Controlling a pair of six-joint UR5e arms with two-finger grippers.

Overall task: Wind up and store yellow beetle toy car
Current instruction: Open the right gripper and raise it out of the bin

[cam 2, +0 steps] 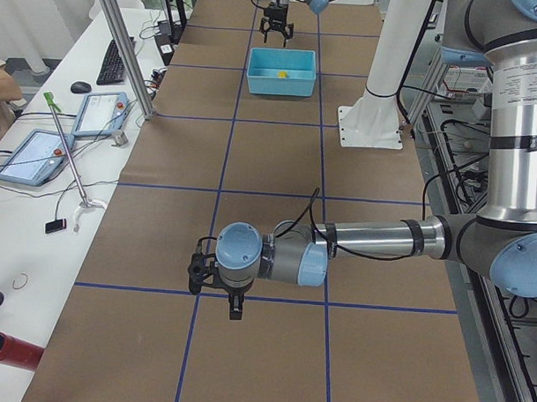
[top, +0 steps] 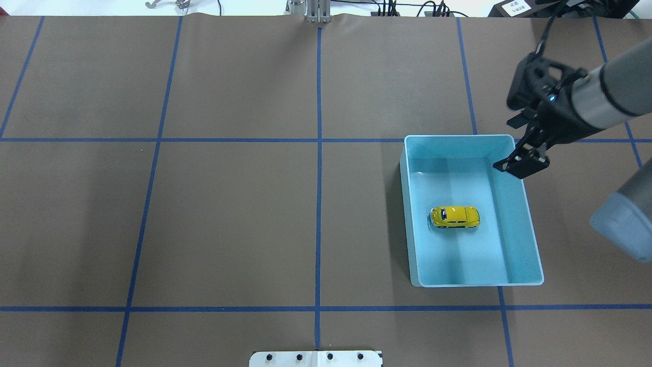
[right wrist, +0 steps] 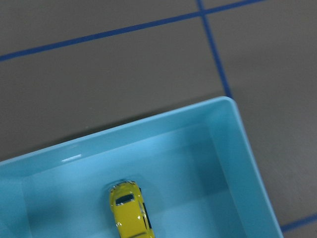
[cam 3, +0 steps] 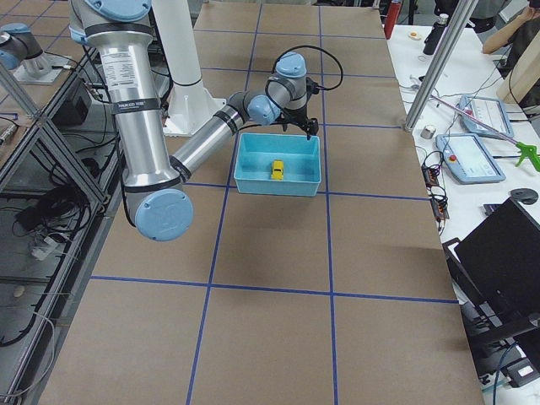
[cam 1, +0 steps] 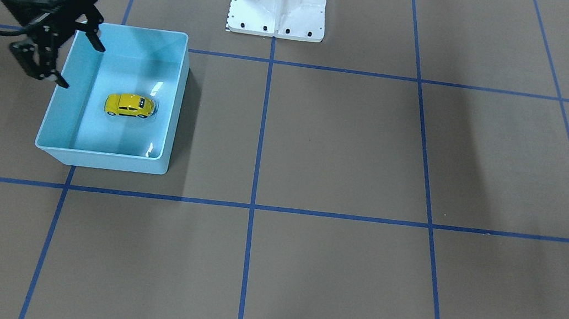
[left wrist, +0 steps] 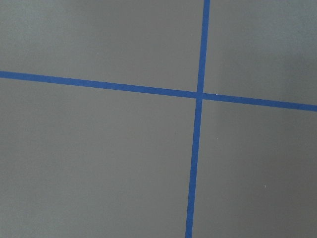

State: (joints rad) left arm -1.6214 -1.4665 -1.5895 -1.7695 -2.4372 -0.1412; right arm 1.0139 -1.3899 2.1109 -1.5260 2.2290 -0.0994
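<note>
A: Where does the yellow beetle toy car [cam 1: 130,105] stand?

B: On the floor of the light blue bin [cam 1: 106,161], near the middle, apart from every wall. The right wrist view shows its roof, so it seems to be on its wheels.

A: And the right pincer [cam 1: 82,67]?

B: Spread wide, holding nothing, and hanging above the bin's rim near a corner on the robot's side. The storing looks done, so the risk lies in how the arm leaves.

A: What would cause trouble?

B: One finger [cam 1: 95,38] sits over the inside of the bin and the other outside it. If the arm dropped or swept sideways at a low height, a finger could catch the wall and drag or tip the bin across the tabletop [cam 1: 347,146]. The bin looks light, so that might throw the car out.

A: Could the car move by itself?

B: If its spring is wound, it could roll into a wall. The pictures do not show that.

A: The left pincer [cam 2: 217,292]?

B: It is well apart, high over bare tabletop. Its jaws are parted.
</note>
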